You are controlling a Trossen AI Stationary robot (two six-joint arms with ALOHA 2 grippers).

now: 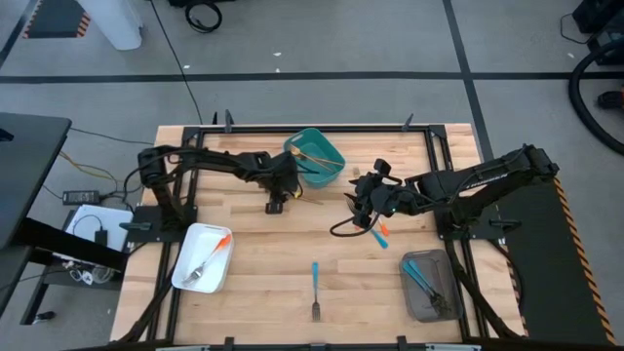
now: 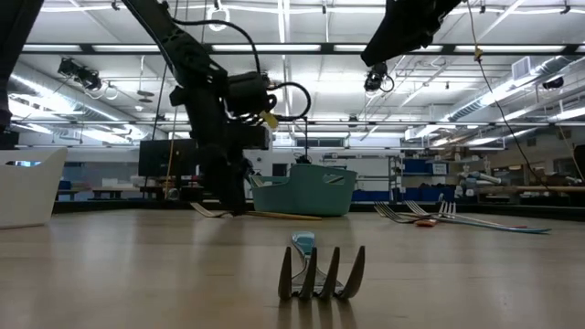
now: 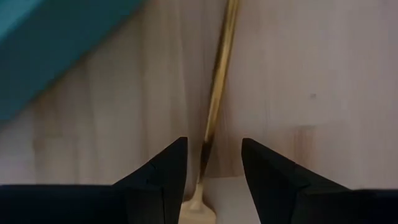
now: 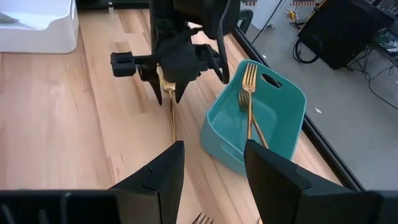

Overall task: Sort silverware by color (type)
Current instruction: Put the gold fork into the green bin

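Gold forks [image 4: 250, 99] in teal bin [image 4: 280, 121]

Colours on my table right now

I see a teal bin [image 1: 318, 154] holding gold forks [image 4: 249, 99], a white tray [image 1: 202, 257] with an orange-handled fork [image 1: 213, 255], a grey tray [image 1: 430, 285], a blue-handled fork [image 1: 316, 289], and pale wood table [image 1: 263, 244].

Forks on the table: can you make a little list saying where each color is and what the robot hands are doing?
gold utensil: on the wood beside the teal bin
gold forks: in the teal bin
orange fork: in the white tray
blue fork: alone on the table
left gripper: open, straddling the gold utensil
right gripper: open, mid-table
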